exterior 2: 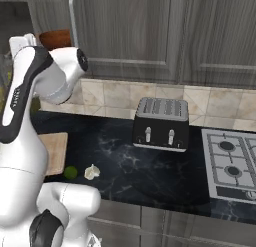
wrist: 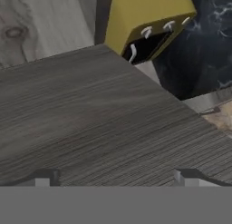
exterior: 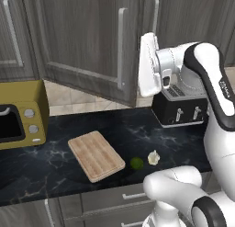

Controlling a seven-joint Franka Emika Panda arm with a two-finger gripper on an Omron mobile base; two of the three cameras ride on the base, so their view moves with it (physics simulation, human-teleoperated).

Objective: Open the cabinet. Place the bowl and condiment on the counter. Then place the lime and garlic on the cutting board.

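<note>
The cabinet door (exterior: 82, 37) stands swung out over the counter (exterior: 55, 171), its silver handle (exterior: 121, 49) near the free edge. My gripper (exterior: 143, 67) hovers just right of that edge, open and holding nothing. In the hand view its fingertips (wrist: 43, 177) are spread wide against the door's grey wood grain (wrist: 99, 119). The reddish-brown bowl (exterior 2: 55, 38) shows inside the opened cabinet, behind my arm. The lime (exterior: 137, 163) and garlic (exterior: 153, 157) lie side by side on the counter, right of the cutting board (exterior: 96, 156). The condiment is hidden.
A black toaster (exterior: 181, 109) stands at the back of the counter, below my hand. A yellow microwave (exterior: 23, 116) sits at the left. A stove top (exterior 2: 232, 163) lies to the right. Grey drawers (exterior: 133, 196) run under the counter's front edge.
</note>
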